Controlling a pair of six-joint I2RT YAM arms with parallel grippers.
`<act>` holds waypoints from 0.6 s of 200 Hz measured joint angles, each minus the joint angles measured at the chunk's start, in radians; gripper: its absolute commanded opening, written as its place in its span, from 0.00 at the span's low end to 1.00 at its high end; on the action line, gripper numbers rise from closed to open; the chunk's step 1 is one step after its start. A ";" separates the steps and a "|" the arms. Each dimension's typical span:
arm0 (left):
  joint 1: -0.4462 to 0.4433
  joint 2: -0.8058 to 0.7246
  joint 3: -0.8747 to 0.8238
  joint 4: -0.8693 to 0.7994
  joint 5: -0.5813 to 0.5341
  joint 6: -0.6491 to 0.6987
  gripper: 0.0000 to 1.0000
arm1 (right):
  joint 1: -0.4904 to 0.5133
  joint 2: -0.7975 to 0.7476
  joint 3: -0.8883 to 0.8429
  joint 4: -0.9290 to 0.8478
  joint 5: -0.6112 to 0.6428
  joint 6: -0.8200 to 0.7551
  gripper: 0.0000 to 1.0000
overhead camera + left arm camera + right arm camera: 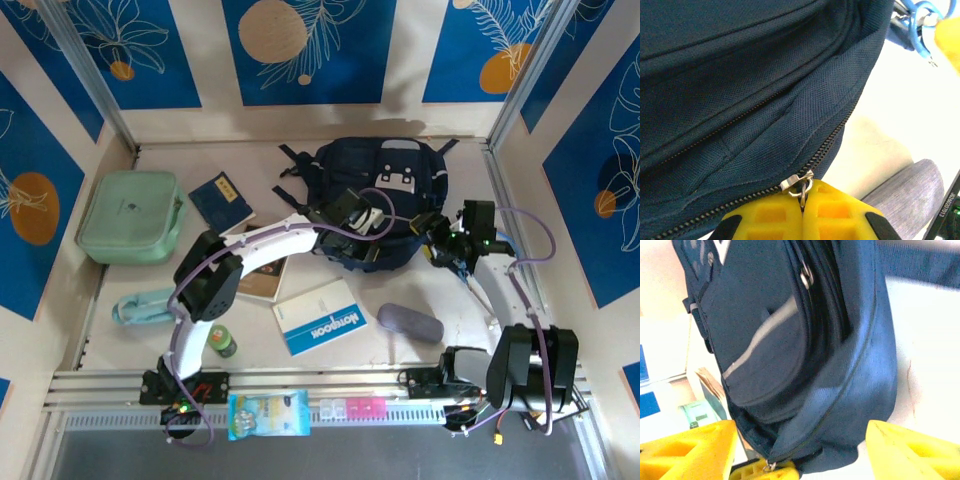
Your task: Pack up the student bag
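Left hand (803, 202) pinches the small metal zip pull (799, 181) of the dark navy fabric backpack (740, 75); right hand (800, 450) spread wide astride the backpack's corner.

The student bag (750, 100) is coarse-woven matt cloth; its zip pull (797, 181) is shiny metal; beside the bag, the grey case (907, 192) looks felt-like.

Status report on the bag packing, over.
Left fingers shut on zip pull of student bag. Right fingers open beside it. Grey case lies near, clear of the zip.
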 measured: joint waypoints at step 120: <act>-0.003 0.025 0.005 0.022 0.048 -0.008 0.00 | 0.126 0.194 -0.071 0.170 0.034 0.193 0.44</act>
